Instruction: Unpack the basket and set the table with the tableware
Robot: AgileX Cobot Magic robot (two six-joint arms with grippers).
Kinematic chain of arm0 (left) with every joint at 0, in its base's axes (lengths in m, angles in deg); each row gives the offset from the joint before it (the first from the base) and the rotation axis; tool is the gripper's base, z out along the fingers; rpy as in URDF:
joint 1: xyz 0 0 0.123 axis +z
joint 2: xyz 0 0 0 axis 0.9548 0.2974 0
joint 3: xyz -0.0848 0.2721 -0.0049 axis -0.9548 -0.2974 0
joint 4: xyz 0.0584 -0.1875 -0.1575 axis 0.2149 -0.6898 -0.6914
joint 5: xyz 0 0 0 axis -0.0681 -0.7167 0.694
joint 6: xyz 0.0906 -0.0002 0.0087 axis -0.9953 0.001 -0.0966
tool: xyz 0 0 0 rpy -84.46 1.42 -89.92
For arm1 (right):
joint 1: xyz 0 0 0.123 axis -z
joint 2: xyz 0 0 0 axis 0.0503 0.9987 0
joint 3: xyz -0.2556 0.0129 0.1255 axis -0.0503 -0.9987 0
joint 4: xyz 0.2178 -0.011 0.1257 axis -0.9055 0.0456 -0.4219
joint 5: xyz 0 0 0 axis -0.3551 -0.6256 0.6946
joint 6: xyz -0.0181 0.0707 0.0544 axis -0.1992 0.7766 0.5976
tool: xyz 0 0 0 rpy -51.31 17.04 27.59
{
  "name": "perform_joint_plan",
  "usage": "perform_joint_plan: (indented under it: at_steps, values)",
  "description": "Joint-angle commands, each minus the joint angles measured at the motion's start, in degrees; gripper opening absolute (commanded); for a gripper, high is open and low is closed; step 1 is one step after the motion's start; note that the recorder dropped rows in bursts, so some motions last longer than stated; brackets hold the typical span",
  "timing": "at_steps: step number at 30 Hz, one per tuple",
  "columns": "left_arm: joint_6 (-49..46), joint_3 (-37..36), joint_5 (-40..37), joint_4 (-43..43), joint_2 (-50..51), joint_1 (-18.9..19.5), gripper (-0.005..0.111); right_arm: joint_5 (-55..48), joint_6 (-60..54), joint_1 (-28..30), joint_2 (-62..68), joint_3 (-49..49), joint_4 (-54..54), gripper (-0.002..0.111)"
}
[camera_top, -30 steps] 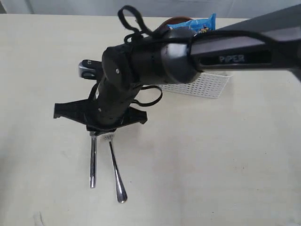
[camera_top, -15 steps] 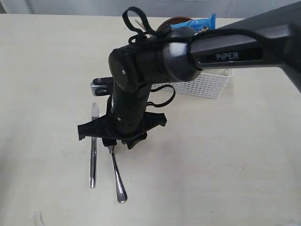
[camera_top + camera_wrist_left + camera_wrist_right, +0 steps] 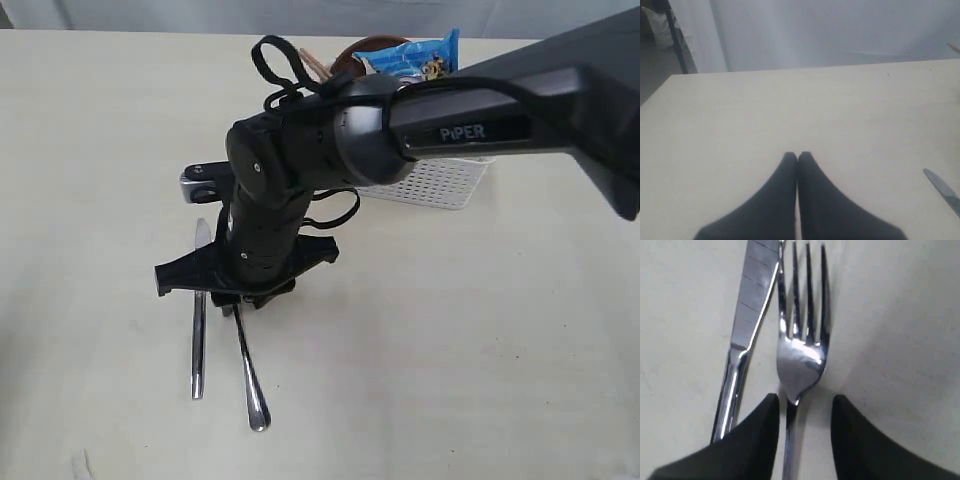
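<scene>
The right gripper (image 3: 802,407) hangs spread, jaws straddling the neck of the shiny steel fork (image 3: 800,355), which lies on the pale cream table (image 3: 480,330) toward its near edge, just beside the steel knife (image 3: 752,295). A sideways exit could clip the fork into the knife. The left gripper (image 3: 797,159) is pressed together, empty. The white perforated basket (image 3: 440,185) sits by the far edge.

Exterior: high, looking steeply down on the worktop (image 3: 480,330)
Left wrist: low, facing along the worktop to a pale backdrop (image 3: 840,30)
Right wrist: very close, straight down
Shared: knife (image 3: 747,315), all three; fork (image 3: 800,350), exterior and right wrist
</scene>
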Motion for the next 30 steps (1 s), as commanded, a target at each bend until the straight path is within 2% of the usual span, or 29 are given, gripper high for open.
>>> perform_joint_plan:
  at_steps: [1, 2, 8, 12, 15, 22, 30]
  values:
    - [0.1, -0.2, 0.0, -0.2, -0.2, 0.1, 0.0, 0.9, -0.9, 1.5, 0.7, 0.0, 0.8, 0.008]
    - [0.1, -0.2, 0.0, -0.2, -0.2, 0.1, 0.0, 1.0, -0.9, 2.1, 0.7, 0.0, 0.7, 0.0]
    - [0.1, -0.2, 0.0, -0.2, -0.2, 0.1, 0.0, 1.8, 3.1, 4.7, 0.7, 0.6, -1.0, 0.0]
    - [0.1, -0.2, 0.0, -0.2, -0.2, 0.1, 0.0, 8.8, 3.8, 5.3, 0.7, 0.7, -7.0, 0.0]
    - [0.0, -0.2, 0.0, -0.2, -0.2, 0.1, 0.0, 11.6, 3.8, 5.3, 0.9, 0.7, -10.6, 0.0]
    - [0.0, -0.2, 0.0, -0.2, -0.2, 0.1, 0.0, 9.7, 3.7, 4.9, 0.9, 0.5, -11.1, 0.0]
    - [0.0, -0.2, 0.0, -0.2, -0.2, 0.1, 0.0, 13.1, 4.2, 3.0, 1.4, -1.4, -14.8, 0.0]
